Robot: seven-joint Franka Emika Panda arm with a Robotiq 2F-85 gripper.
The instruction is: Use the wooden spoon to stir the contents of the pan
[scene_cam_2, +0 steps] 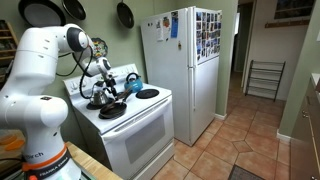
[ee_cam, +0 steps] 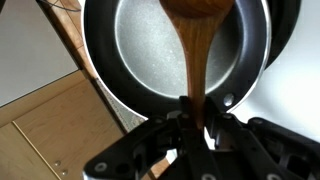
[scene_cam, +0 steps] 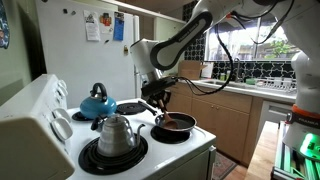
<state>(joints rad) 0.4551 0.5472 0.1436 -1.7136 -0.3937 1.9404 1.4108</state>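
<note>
Wooden spoon [ee_cam: 192,55] shows lengthwise in the wrist view, its bowl over the pan [ee_cam: 120,45], a black frying pan with a grey inner face. Gripper [ee_cam: 197,112]: fingers [ee_cam: 178,122] clamped on the spoon's handle, one on either side, near its upper end. The spoon's bowl, a reddish-brown shape, shows inside the pan in an exterior view; detail unclear. The pan sits on a burner of the white stove [scene_cam: 175,152]. A steel kettle [scene_cam: 118,133] occupies a neighbouring burner and a blue kettle [scene_cam: 97,101] another. A white fridge [scene_cam_2: 185,70] stands just beside the stove with papers [scene_cam: 93,25] fixed to it. Their writing is too small to read.
</note>
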